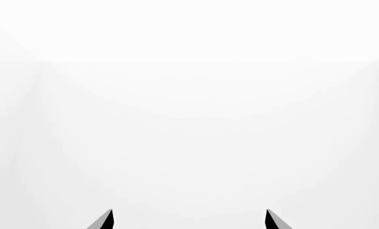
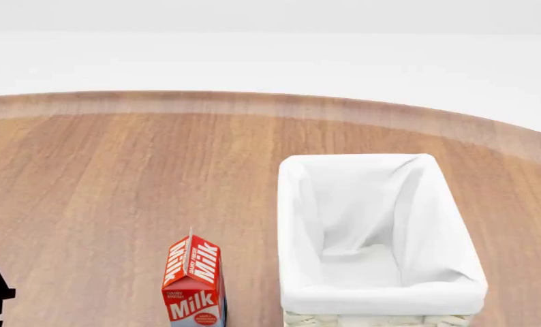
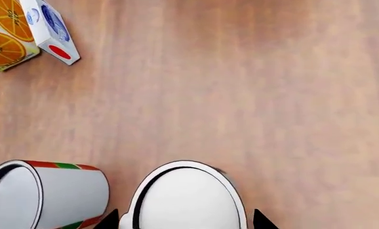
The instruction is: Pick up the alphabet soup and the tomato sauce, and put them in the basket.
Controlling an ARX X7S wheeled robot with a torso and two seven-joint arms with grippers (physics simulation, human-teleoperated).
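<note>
Head view: the basket [image 2: 379, 235], cream wicker with a white cloth liner folded over its rim, stands upright and empty on the wooden table [image 2: 116, 177]. A red milk carton [image 2: 194, 283] stands upright just beside the basket's side. A dark piece of robot hardware shows at the picture's lower left edge; neither gripper can be identified in this view.

Left wrist view: the left gripper [image 1: 189, 220] shows only two dark fingertips [image 1: 105, 220], set well apart with nothing between them, so the jaws are released. Ahead of them lies only a plain white surface; no task item is near this gripper.

Right wrist view: the right gripper [image 3: 186, 222] shows two dark fingertips [image 3: 261, 222] flanking a can with a silver top. This can [image 3: 188, 200] sits directly between the tips, but its label is hidden, so it cannot be told whether it is the alphabet soup. Whether the fingers press its sides or stand clear cannot be told. Just beside the gripper stands the tomato sauce [image 3: 46, 195], its red label with a green band visible at the rim. Well ahead of the gripper lie an orange-printed carton [image 3: 6, 36] and a white box with blue and red marks [image 3: 49, 29], touching each other.
</note>
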